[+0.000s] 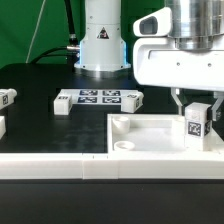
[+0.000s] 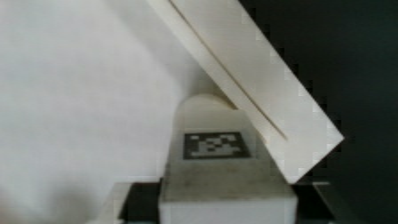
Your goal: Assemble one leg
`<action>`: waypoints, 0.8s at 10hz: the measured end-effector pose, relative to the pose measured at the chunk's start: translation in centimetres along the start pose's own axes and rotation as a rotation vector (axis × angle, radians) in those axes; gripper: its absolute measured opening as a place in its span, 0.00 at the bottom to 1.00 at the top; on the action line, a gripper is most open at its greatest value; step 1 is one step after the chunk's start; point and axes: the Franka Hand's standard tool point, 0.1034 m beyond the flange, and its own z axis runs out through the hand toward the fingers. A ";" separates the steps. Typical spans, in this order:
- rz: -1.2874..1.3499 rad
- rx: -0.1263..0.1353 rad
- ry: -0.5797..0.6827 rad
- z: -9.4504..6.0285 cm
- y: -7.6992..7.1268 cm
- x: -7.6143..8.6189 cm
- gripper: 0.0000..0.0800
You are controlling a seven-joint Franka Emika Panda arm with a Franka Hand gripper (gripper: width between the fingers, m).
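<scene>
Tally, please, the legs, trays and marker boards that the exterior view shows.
Legs: 5, the held leg in the gripper plus four loose legs on the table
Tray: 1
Marker board: 1
Total: 7

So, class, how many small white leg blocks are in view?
5: held leg in the jaws over the tray; second leg and third leg at either end of the marker board; fourth leg and fifth leg at the exterior view's left edge. One is partly cropped there.
</scene>
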 end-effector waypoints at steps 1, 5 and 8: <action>0.105 0.002 0.005 0.0 0.0 -0.1 0.37; 0.584 0.020 0.007 0.1 -0.3 -0.4 0.37; 0.907 0.046 0.011 0.1 -0.5 -0.4 0.37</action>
